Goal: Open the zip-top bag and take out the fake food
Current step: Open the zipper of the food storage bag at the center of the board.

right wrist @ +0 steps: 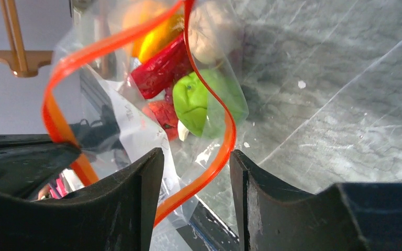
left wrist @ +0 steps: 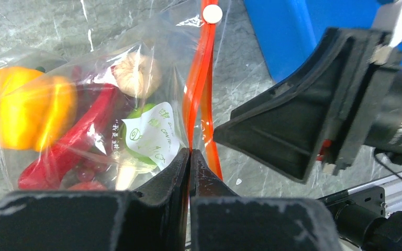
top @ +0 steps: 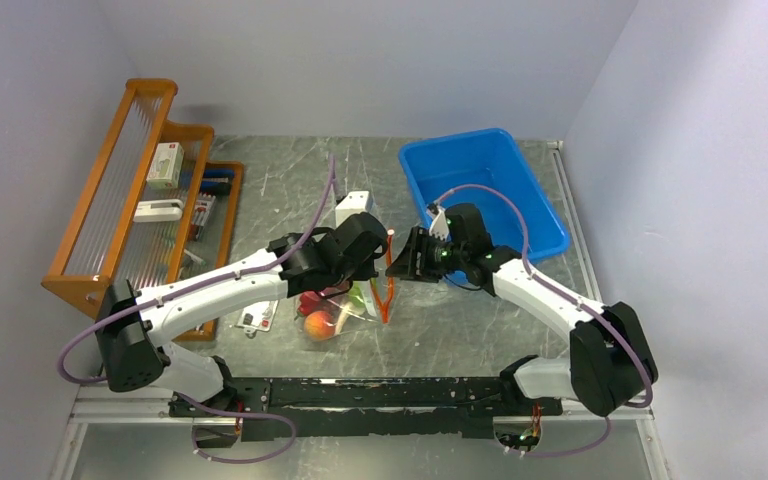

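The clear zip-top bag (top: 345, 310) lies mid-table with its orange-red zip strip (top: 387, 290) raised on its right side. Inside it I see a yellow-orange pepper (left wrist: 29, 112), red chillies (left wrist: 78, 138), a garlic bulb (left wrist: 136, 73) and a green lime (right wrist: 201, 102). My left gripper (left wrist: 190, 152) is shut on one lip of the zip strip (left wrist: 199, 89). My right gripper (right wrist: 196, 157) is open, its fingers either side of the other lip of the strip (right wrist: 217, 151), not touching. The bag mouth gapes between the two lips.
A blue bin (top: 485, 190) stands at the back right, just behind the right gripper. An orange wooden rack (top: 130, 200) with small packets stands along the left. The small white block behind the left gripper is its camera mount. A flat white card packet (top: 257, 318) lies by the rack.
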You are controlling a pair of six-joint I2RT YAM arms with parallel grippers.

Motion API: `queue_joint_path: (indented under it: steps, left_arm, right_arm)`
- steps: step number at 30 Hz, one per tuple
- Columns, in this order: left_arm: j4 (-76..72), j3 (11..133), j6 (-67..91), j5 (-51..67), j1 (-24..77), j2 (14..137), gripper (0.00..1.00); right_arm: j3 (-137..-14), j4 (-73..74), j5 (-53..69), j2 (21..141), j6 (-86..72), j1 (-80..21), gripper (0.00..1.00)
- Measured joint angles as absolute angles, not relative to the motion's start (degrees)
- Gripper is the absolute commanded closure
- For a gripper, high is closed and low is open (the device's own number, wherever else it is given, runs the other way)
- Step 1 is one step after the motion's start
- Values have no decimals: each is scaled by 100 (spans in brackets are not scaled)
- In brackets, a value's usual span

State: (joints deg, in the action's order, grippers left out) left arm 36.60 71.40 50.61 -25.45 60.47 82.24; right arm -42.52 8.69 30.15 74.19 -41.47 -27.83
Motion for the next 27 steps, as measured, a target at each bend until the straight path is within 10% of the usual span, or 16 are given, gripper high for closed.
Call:
queue_joint_path:
  steps: [9, 18, 27]
  left_arm:
    - [3662, 7116, 5065, -2519, 6040, 8130, 89]
    - [3669, 7116, 5052, -2519, 6040, 8119, 89]
    - [4051, 7358, 4831, -2659, 6001, 8296, 89]
  right_arm:
    - [-4071, 652, 2941, 7920, -4195, -3142, 61]
    - [-4016, 373, 2536, 8040, -4431, -3323, 100]
    - [-4451, 1256, 1516, 7094, -4077, -3323, 100]
